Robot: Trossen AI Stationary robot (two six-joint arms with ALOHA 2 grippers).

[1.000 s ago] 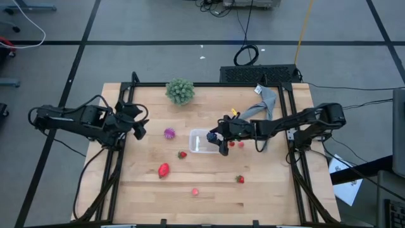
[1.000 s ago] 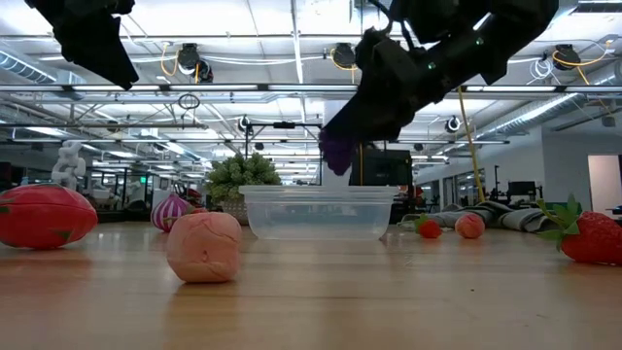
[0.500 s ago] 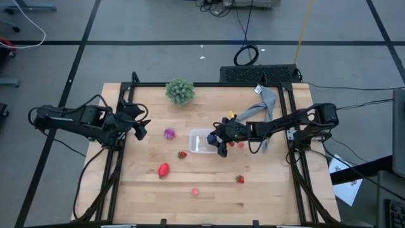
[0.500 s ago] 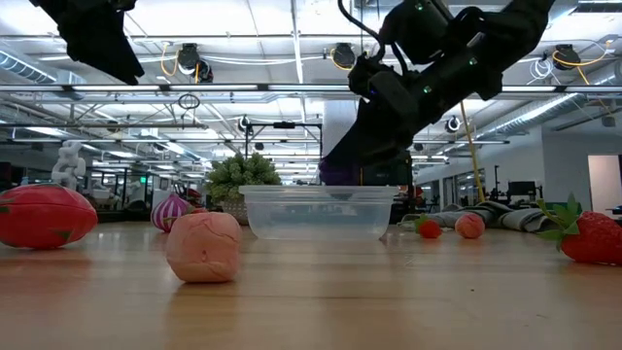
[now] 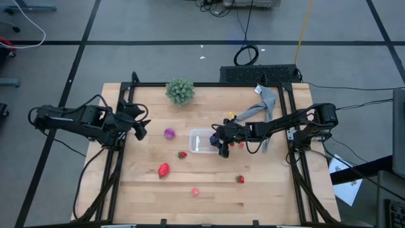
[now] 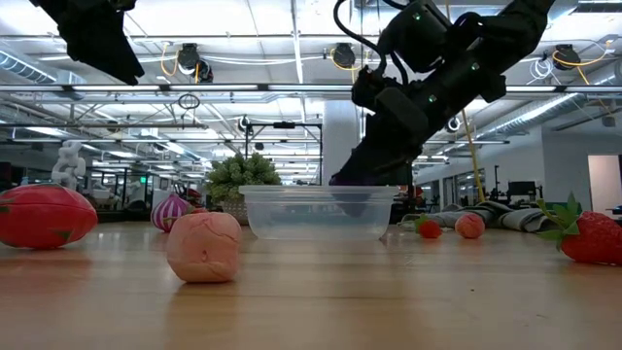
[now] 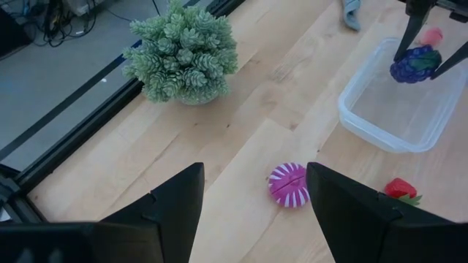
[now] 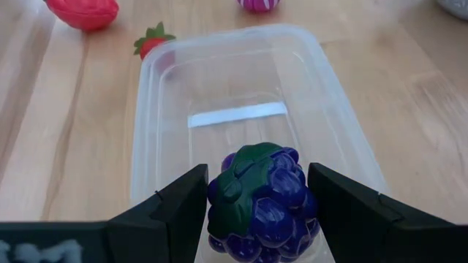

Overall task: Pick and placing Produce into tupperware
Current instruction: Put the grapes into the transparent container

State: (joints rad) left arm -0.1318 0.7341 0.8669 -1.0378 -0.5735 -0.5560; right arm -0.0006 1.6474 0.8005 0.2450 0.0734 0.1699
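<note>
The clear tupperware (image 5: pixel 199 142) stands mid-table. My right gripper (image 5: pixel 218 140) is at its right end, shut on a dark purple grape-like cluster (image 8: pixel 262 201) with a green top, also visible in the left wrist view (image 7: pixel 414 64). Loose produce lies on the wood: a magenta ball (image 5: pixel 169 133), a strawberry (image 5: pixel 182 154), a larger red piece (image 5: pixel 164 170), a pink piece (image 5: pixel 195 191), another strawberry (image 5: pixel 240 179) and two small pieces (image 5: pixel 236 144) right of the tupperware. My left gripper (image 5: pixel 140 130) waits open above the table's left side, near the magenta ball (image 7: pixel 288 185). My right gripper pinches the grape cluster by its two opposite sides (image 8: pixel 216 197) between its two fingers. The fingers come slanting down from the table's right. The cluster sits at the tupperware's rim (image 6: pixel 352 185), its lower part inside; whether it touches the floor I cannot tell.
A green bushy plant (image 5: pixel 180 90) stands at the far edge and a grey cloth (image 5: pixel 266 104) lies at the far right. Black frame rails (image 5: pixel 120 145) run along the table's left and right sides. Bare wood lies near the front edge.
My right gripper has sunk with the grape cluster, from above the tupperware down to its rim, and tipped a little. The hold is unchanged.
</note>
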